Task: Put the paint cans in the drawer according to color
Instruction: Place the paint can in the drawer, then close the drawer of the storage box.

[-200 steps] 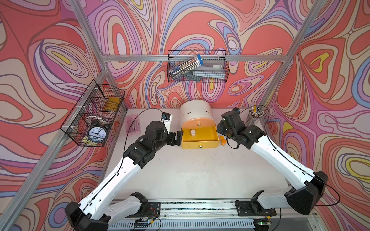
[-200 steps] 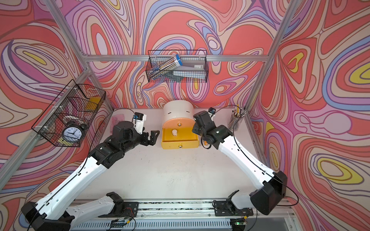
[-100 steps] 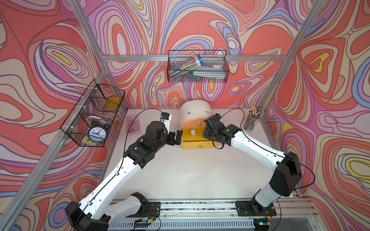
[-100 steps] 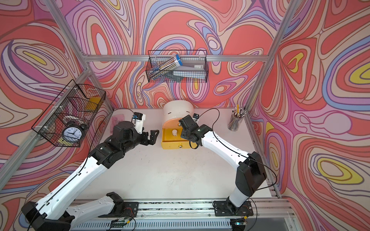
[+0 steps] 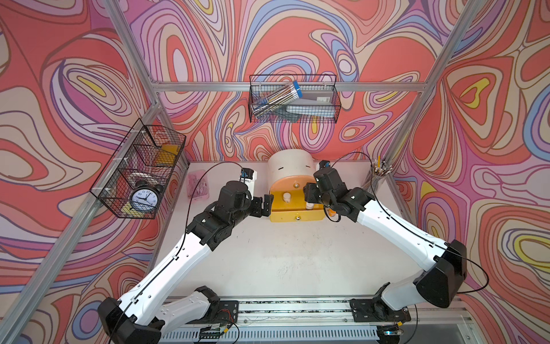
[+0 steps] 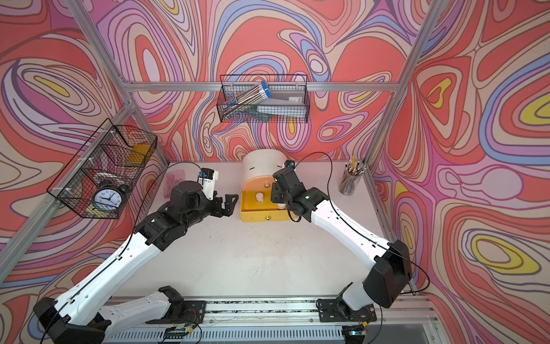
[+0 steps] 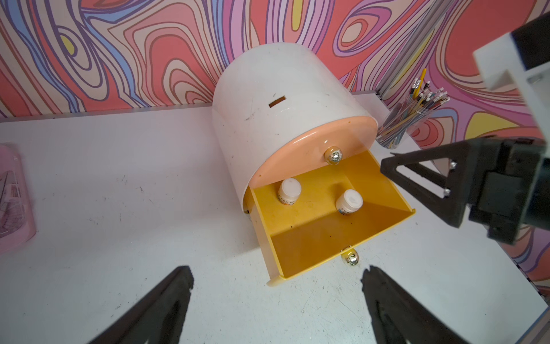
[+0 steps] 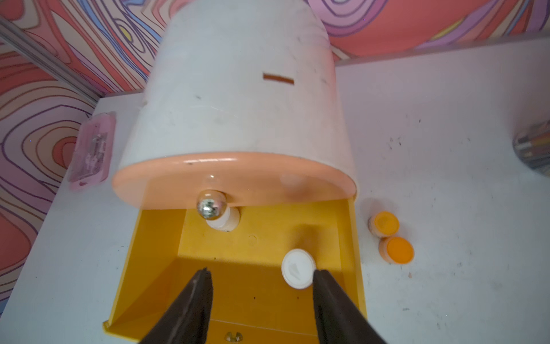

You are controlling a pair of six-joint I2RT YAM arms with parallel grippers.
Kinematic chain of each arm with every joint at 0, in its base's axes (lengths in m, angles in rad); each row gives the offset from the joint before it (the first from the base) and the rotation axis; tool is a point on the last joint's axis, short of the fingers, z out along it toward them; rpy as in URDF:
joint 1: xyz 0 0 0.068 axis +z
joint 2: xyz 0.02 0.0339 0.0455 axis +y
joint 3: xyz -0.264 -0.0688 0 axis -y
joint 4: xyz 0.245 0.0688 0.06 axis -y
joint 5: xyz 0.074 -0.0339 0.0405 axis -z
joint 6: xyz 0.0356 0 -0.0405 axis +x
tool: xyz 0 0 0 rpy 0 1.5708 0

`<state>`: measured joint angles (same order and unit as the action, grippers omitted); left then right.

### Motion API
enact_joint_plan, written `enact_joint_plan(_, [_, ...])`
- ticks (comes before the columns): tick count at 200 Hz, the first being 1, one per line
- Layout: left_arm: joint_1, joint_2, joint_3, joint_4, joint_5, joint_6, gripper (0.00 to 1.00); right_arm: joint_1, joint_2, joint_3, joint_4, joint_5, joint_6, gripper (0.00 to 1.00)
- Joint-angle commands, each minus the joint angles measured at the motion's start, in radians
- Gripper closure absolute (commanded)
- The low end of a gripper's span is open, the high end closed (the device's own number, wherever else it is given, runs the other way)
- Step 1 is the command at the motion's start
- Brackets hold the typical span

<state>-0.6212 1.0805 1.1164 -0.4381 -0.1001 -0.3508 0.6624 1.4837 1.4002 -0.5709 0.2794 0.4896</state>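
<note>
While your right gripper (image 8: 262, 271) hangs over the open yellow drawer (image 8: 355, 253), jaws apart and empty beside a standing white can (image 8: 298, 269), the orange cans (image 8: 396, 250) sit just right of the drawer, nearest this arm; your left gripper (image 7: 276, 271) hovers wide.

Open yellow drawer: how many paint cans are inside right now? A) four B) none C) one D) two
D: the left wrist view shows two white-lidded cans standing in the yellow drawer; the two orange cans sit outside it on the table.
</note>
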Motion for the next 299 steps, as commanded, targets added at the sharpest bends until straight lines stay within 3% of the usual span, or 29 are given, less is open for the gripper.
enact_joint_plan(1, [-0.116, -0.03, -0.037, -0.016, -0.18, -0.022, 0.06, 0.005, 0.035, 0.073, 0.092, 0.001, -0.153, 0.36])
enact_joint_plan(19, [-0.254, -0.029, -0.086, 0.011, -0.353, -0.053, 0.05, 0.004, 0.102, 0.139, 0.113, 0.024, -0.218, 0.26])
enact_joint_plan(42, [-0.31, -0.018, -0.19, 0.082, -0.347, -0.217, 0.05, -0.001, 0.177, 0.193, 0.18, 0.077, -0.327, 0.11])
enact_joint_plan(59, [-0.366, 0.031, -0.243, 0.167, -0.347, -0.277, 0.06, -0.016, 0.232, 0.234, 0.225, 0.074, -0.376, 0.09])
enact_joint_plan(111, [-0.472, 0.251, -0.193, 0.285, -0.356, -0.348, 0.07, -0.095, 0.395, 0.368, 0.235, -0.019, -0.401, 0.09])
enact_joint_plan(149, [-0.473, 0.378, -0.133, 0.25, -0.398, -0.416, 0.04, -0.142, 0.485, 0.468, 0.085, -0.105, -0.329, 0.09])
enact_joint_plan(207, [-0.463, 0.503, -0.049, 0.251, -0.511, -0.358, 0.01, -0.149, 0.47, 0.478, -0.042, -0.251, -0.224, 0.09])
enact_joint_plan(216, [-0.454, 0.516, -0.041, 0.256, -0.51, -0.344, 0.01, -0.15, 0.472, 0.489, -0.071, -0.274, -0.207, 0.08])
enact_joint_plan(226, [-0.442, 0.526, -0.032, 0.271, -0.503, -0.325, 0.01, -0.151, 0.473, 0.497, -0.097, -0.296, -0.187, 0.02])
enact_joint_plan(299, [-0.308, 0.607, 0.005, 0.372, -0.414, -0.272, 0.01, -0.164, 0.47, 0.498, -0.156, -0.345, -0.137, 0.02])
